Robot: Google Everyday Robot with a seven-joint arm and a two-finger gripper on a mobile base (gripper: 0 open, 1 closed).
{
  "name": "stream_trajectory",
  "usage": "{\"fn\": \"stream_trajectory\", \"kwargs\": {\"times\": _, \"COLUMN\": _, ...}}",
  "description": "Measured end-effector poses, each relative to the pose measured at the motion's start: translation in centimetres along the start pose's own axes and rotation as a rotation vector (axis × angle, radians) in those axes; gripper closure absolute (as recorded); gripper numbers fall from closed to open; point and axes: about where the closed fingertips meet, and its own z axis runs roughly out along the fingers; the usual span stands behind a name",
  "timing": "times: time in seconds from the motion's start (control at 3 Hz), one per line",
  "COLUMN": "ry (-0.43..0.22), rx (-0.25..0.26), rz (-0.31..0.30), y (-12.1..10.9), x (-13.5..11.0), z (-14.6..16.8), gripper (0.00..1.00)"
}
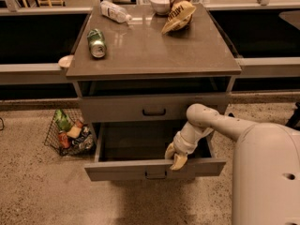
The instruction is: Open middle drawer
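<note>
The middle drawer [154, 169] is a wide, shallow grey-brown drawer with a small black bar handle [156, 175]. It stands pulled far out of the cabinet, and its inside [140, 142] looks dark and empty. My gripper [176, 156] is at the top edge of the drawer's front, right of the handle, with the arm [211, 121] reaching in from the right. The drawer above [153, 108] is closed. Anything below the open drawer is hidden.
On the cabinet top [154, 55] lie a green can [97, 42], a plastic bottle [116, 11], a white bowl [160, 3] and a chip bag [180, 11]. A wire basket [69, 131] of snacks sits on the floor at the left. My body [267, 177] fills the lower right.
</note>
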Motion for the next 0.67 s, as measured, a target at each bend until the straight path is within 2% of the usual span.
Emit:
{"fn": "stream_trajectory", "kwargs": {"times": 0.33, "ry": 0.0, "rx": 0.0, "rz": 0.0, "y": 0.12, "x": 0.23, "z": -0.2, "gripper": 1.0}}
{"fn": "stream_trajectory", "kwargs": {"times": 0.67, "ry": -0.043, "rx": -0.02, "rz": -0.007, "y": 1.0, "x": -0.44, "z": 0.13, "gripper": 1.0}}
